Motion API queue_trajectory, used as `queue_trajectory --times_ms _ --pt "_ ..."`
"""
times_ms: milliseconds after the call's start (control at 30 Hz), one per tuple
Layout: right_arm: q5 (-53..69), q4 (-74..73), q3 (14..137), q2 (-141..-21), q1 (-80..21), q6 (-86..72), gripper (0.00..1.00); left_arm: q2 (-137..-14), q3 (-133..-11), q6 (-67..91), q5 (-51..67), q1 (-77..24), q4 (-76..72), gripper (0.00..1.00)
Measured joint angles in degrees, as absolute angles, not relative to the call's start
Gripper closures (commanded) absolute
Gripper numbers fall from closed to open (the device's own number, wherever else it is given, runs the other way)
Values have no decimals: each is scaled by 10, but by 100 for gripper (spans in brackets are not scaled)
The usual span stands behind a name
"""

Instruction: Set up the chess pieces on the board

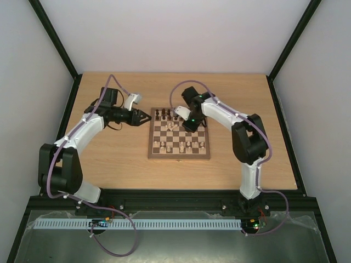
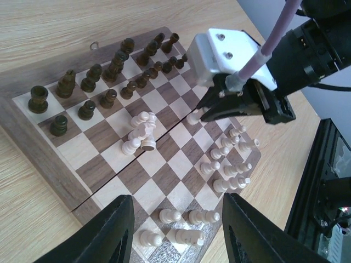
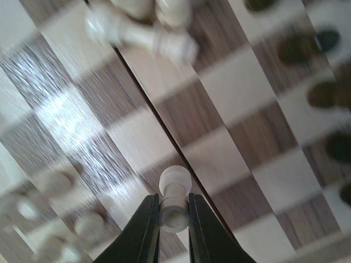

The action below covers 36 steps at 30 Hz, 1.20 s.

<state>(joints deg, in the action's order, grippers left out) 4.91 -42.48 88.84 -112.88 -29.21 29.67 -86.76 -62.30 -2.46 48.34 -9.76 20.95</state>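
Cream pawn point(image 3: 174, 189) pinched by right gripper point(image 3: 174, 207) over board point(image 1: 179, 155) middle seam.
Left gripper point(image 2: 175, 203) jaws apart, empty, just off board's far left corner; dark pieces point(image 2: 88, 87) along far edge, cream pieces point(image 2: 230, 164) toward near edge, some toppled mid-board; board at table point(image 1: 109, 159) centre.

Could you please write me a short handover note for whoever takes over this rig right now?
Right gripper: shut on a cream pawn, over the middle squares of the board.
Left gripper: open, empty, at the board's far-left corner.
Dark pieces: standing in two rows along the far edge; that side looks done.
Cream pieces: a loose cluster mid-board, some toppled; the rest in two ranks along the near edge, with gaps.
To do: place the held pawn, then stand up and finish ranking the cream set.
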Motion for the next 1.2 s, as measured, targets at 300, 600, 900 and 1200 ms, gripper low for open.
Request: queue_trajectory --times_ms 300,600,900,1200 --pt "71 -438 1000 -1201 -378 280 92 -844 -613 -16 474 -68 207 52" --pt "77 -452 1058 -1247 -411 276 91 -831 -609 -15 458 -47 207 52" --pt "77 -456 1074 -1261 -418 265 78 -831 -609 -15 451 -47 208 52" --pt "87 -458 1082 -1259 -417 252 68 -831 -609 -29 438 -47 220 53"
